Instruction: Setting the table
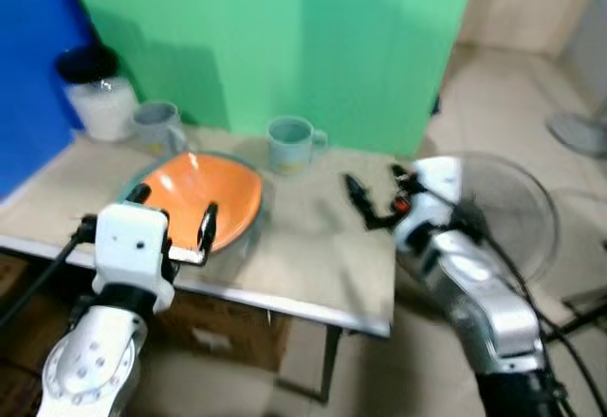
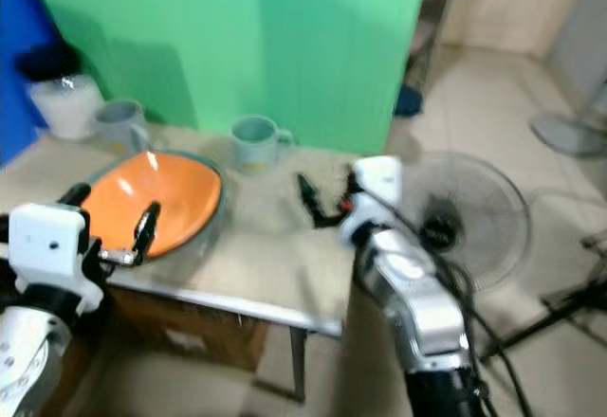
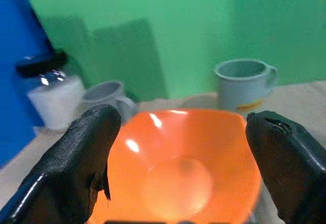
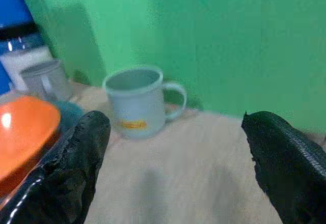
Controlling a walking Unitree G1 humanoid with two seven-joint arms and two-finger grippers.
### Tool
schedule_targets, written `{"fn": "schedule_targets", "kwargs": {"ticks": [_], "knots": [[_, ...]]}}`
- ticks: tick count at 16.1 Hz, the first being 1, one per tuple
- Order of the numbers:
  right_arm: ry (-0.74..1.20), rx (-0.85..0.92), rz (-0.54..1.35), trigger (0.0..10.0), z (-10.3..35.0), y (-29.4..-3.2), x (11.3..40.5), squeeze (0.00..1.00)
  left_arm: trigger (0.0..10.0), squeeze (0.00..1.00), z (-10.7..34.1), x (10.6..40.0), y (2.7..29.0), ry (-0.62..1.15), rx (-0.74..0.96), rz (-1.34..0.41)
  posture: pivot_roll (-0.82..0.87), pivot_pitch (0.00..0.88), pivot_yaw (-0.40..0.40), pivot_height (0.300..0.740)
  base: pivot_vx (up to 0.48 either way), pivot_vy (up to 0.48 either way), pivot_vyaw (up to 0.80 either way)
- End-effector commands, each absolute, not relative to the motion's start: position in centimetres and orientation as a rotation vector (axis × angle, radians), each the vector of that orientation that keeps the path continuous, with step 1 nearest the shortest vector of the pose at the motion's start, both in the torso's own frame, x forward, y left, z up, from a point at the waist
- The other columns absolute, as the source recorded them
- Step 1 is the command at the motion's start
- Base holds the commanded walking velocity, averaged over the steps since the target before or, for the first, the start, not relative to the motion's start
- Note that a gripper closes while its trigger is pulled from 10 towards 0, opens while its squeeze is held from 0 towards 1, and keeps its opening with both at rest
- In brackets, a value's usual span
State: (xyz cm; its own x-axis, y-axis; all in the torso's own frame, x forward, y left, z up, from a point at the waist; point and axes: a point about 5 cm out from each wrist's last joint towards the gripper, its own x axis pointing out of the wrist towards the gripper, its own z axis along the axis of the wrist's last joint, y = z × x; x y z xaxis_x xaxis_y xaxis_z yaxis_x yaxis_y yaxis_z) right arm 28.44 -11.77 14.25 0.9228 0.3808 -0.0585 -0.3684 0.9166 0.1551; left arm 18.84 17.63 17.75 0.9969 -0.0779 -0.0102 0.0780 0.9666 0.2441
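An orange bowl (image 1: 204, 194) rests on a teal plate (image 4: 73, 113) at the left of the beige table (image 1: 313, 256). My left gripper (image 1: 174, 208) is open above the bowl's near part, and the bowl sits between the fingers (image 3: 76, 168) in the left wrist view. A pale blue mug (image 1: 292, 142) stands at the back middle, near the green screen. My right gripper (image 1: 368, 205) hovers open over the right part of the table, pointing toward that mug (image 4: 136, 101), with nothing between its fingers.
A second grey mug (image 1: 159, 125) and a white jar with a black lid (image 1: 100, 95) stand at the back left. A floor fan (image 1: 517, 204) is just past the table's right edge. A cardboard box (image 1: 223, 327) sits under the table. A blue panel (image 1: 28, 66) stands at the left.
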Motion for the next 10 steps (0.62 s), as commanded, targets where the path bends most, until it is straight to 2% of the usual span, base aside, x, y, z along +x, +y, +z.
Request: {"fn": "schedule_targets", "kwargs": {"ticks": [1,4,5,6,10], "knots": [[0.068,0.147,0.435,10.0,14.9,-10.9,28.6,0.0,10.0,0.0,18.0,18.7,17.7,-0.002,0.263,-0.078,0.02,0.0,0.001,0.74,0.0,0.0,0.0],[0.071,0.106,0.526,10.0,15.4,-10.8,29.1,0.0,10.0,0.0,18.1,18.6,17.4,-0.002,0.26,-0.128,0.02,0.0,-0.004,0.74,0.0,0.0,0.0],[0.073,0.11,0.602,10.0,15.7,-10.5,29.2,0.4,10.0,0.0,18.1,18.4,17.2,0.008,0.26,-0.172,0.02,0.0,-0.004,0.74,0.0,0.0,0.0],[0.083,0.1,0.664,10.0,15.9,-10.2,29.5,1.0,10.0,0.0,18.0,18.3,17.0,0.022,0.254,-0.225,0.02,0.0,-0.003,0.74,0.0,0.0,0.0],[0.102,-0.008,0.74,10.0,15.5,-8.5,32.0,1.0,10.0,0.0,17.8,17.6,16.1,0.078,0.205,-0.418,0.01,0.0,-0.004,0.74,0.0,0.0,0.0]]}}
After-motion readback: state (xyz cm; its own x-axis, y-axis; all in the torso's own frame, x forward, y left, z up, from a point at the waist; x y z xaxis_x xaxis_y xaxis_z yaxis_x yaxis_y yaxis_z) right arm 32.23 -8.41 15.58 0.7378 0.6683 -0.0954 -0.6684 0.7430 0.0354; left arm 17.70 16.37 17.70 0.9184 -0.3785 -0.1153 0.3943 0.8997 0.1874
